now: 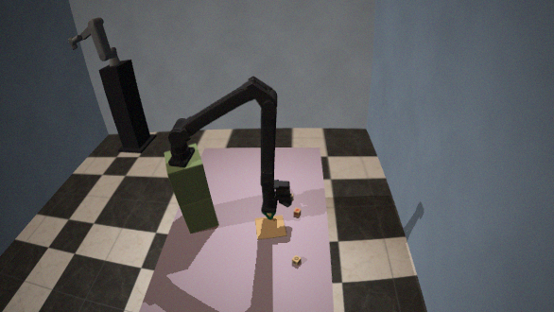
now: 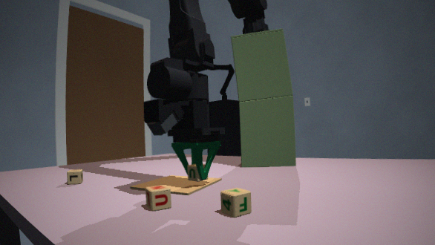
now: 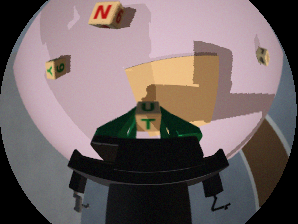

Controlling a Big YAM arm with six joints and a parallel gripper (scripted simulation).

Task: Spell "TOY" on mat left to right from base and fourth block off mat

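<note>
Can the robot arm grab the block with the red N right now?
Probably not yet: its end effector is shut on the T block. Otherwise, the red N block seems close enough, with nothing visible blocking it.
</note>
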